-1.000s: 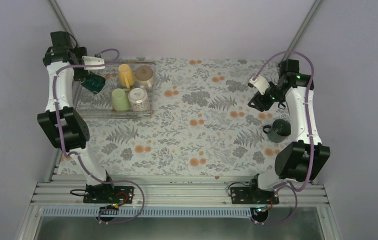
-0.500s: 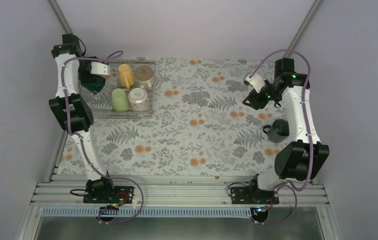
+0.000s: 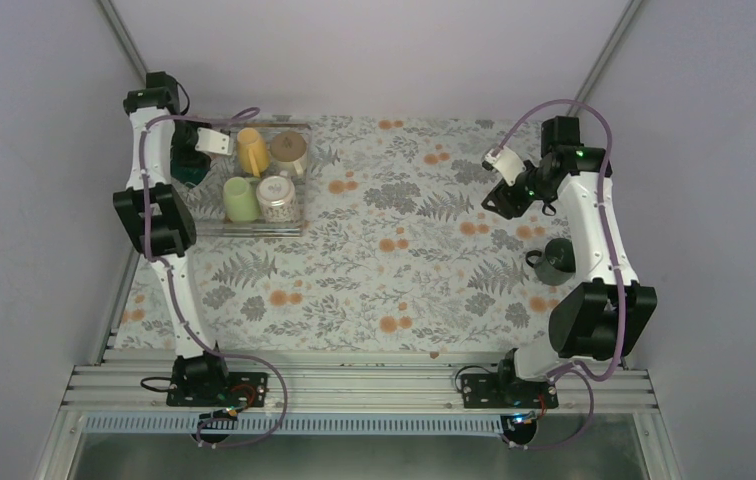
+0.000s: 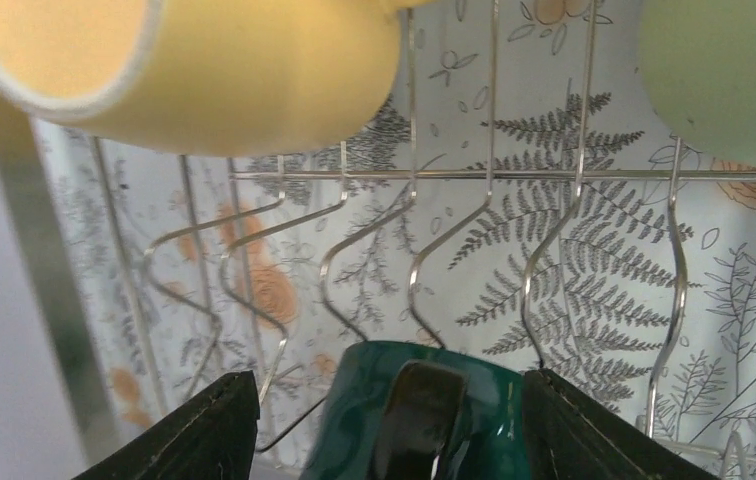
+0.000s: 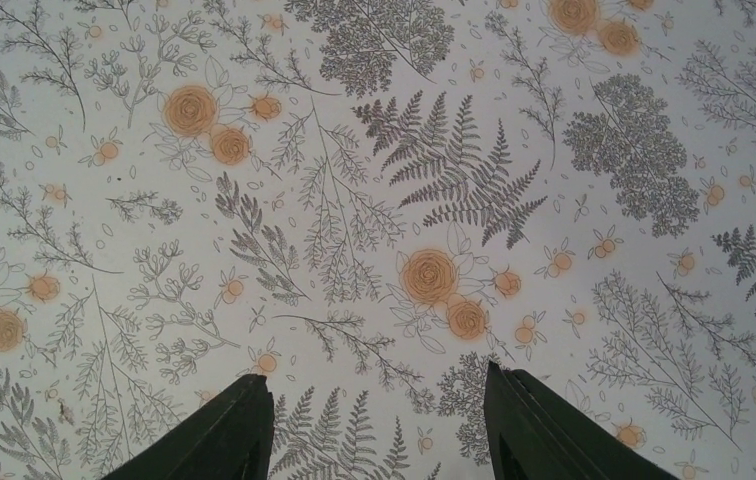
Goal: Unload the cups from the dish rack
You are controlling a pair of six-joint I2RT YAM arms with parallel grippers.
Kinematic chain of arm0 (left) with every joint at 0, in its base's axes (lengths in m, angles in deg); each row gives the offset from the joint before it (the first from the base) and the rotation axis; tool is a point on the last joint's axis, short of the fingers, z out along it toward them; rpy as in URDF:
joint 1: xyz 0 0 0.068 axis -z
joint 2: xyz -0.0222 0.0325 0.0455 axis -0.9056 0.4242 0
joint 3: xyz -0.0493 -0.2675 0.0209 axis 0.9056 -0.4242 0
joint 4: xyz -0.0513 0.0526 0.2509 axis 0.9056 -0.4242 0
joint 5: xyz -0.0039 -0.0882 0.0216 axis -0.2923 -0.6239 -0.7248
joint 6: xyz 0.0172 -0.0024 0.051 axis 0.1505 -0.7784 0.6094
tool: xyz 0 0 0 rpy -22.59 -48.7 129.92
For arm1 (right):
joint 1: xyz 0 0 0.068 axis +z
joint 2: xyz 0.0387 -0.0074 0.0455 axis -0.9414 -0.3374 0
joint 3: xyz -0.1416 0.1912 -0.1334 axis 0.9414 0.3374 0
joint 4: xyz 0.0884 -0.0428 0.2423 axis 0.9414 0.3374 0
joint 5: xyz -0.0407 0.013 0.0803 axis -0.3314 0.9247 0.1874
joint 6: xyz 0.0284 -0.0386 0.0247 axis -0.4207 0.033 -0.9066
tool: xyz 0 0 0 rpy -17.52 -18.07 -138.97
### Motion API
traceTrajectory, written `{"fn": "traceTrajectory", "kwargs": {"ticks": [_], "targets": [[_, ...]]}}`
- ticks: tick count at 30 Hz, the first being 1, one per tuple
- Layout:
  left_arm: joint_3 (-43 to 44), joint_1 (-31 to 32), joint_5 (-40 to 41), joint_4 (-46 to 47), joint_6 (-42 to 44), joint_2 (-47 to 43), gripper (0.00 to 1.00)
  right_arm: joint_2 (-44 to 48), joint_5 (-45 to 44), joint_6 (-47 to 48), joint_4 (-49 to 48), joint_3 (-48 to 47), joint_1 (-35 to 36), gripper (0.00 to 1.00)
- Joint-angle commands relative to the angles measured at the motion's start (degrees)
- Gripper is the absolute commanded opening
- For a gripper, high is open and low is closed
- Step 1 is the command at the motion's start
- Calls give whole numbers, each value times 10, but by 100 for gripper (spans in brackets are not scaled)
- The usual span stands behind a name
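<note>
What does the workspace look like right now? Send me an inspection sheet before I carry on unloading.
Surface: floral-print tablecloth, lying flat.
Job's things: see-through wire dish rack at far left holds a yellow mug, cream-white mug, pale green mug, patterned white mug and dark teal-green mug. A dark mug stands on the cloth by the right arm.
Clutter: nothing seen.
Grippers: left gripper open, fingers either side of the teal-green mug. Right gripper open, empty, over bare cloth.
Cables: purple cables loop along both arms; no snag visible.
Surroundings: plain grey walls; aluminium rail at near edge.
</note>
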Motion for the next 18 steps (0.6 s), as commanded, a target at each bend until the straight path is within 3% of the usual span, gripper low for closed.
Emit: {"fn": "traceTrajectory", "kwargs": {"ticks": [1, 5, 8, 11, 16, 18], "targets": [[18, -1, 6, -26, 3, 16, 66, -2, -5, -14, -9, 4, 9, 56], [23, -2, 7, -26, -1, 19, 63, 1, -5, -17, -9, 10, 12, 56], [13, -1, 8, -26, -2, 13, 46, 3, -7, -18, -11, 15, 13, 56], [-1, -1, 32, -26, -1, 10, 21, 6, -15, -18, -12, 21, 14, 55], [-26, -1, 46, -27, -10, 1, 4, 13, -20, -18, -10, 21, 17, 55], [-30, 0, 41, -27, -14, -6, 3, 15, -19, -18, -10, 21, 17, 55]]}}
